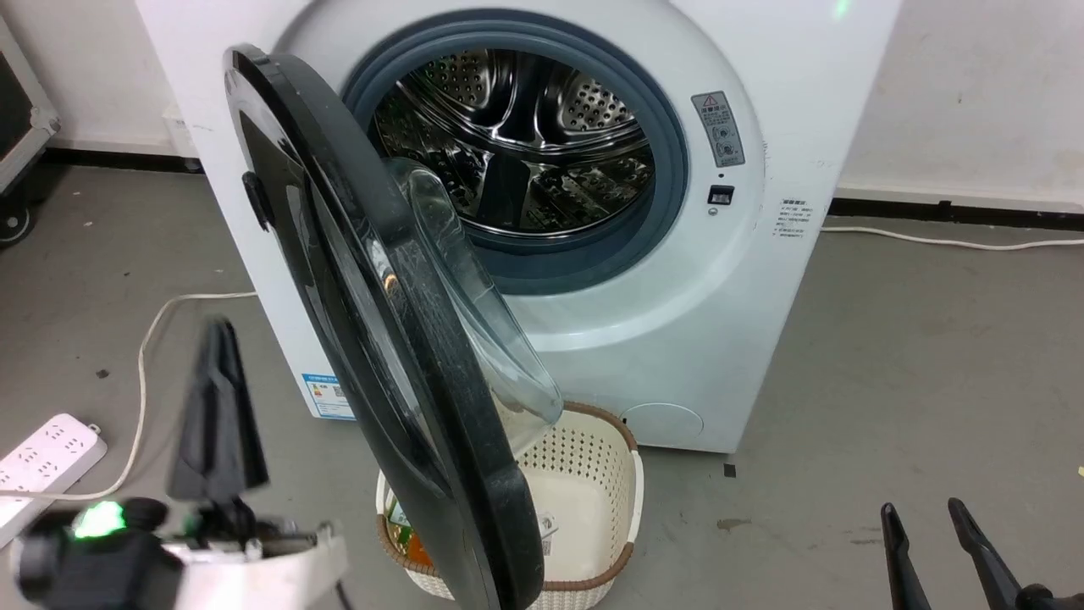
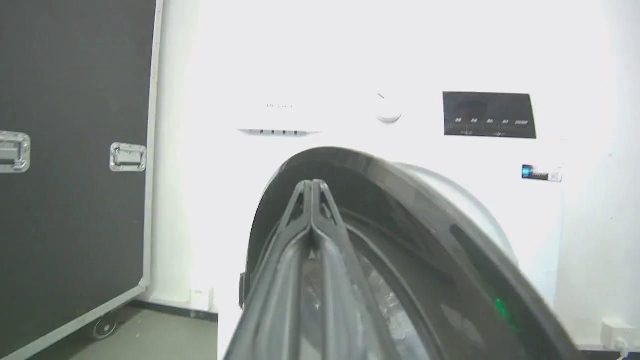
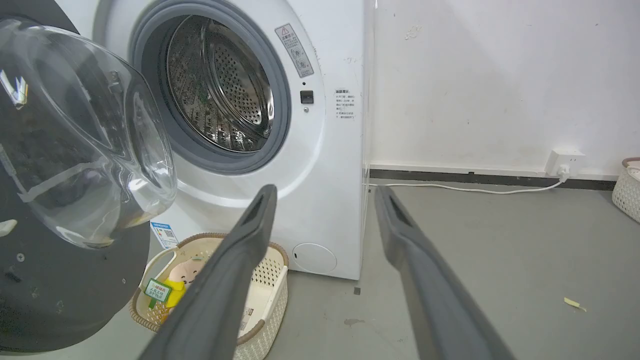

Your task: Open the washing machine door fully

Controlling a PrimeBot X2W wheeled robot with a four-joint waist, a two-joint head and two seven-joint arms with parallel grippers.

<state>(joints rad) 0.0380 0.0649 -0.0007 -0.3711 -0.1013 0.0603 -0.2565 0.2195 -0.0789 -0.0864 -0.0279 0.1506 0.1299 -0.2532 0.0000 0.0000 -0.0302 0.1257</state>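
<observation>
The white washing machine stands against the wall with its steel drum exposed. The washing machine door, glossy black with a bulging glass bowl, hangs on its left hinge and stands swung out, edge-on to me. My left gripper is shut on nothing, to the left of the door's outer face and apart from it. In the left wrist view its fingertips point at the door's rim. My right gripper is open, low on the right, well away from the door.
A cream woven basket with small items sits on the floor under the door. A white power strip and cable lie at the left. A black flight case stands left of the machine. Bare grey floor lies to the right.
</observation>
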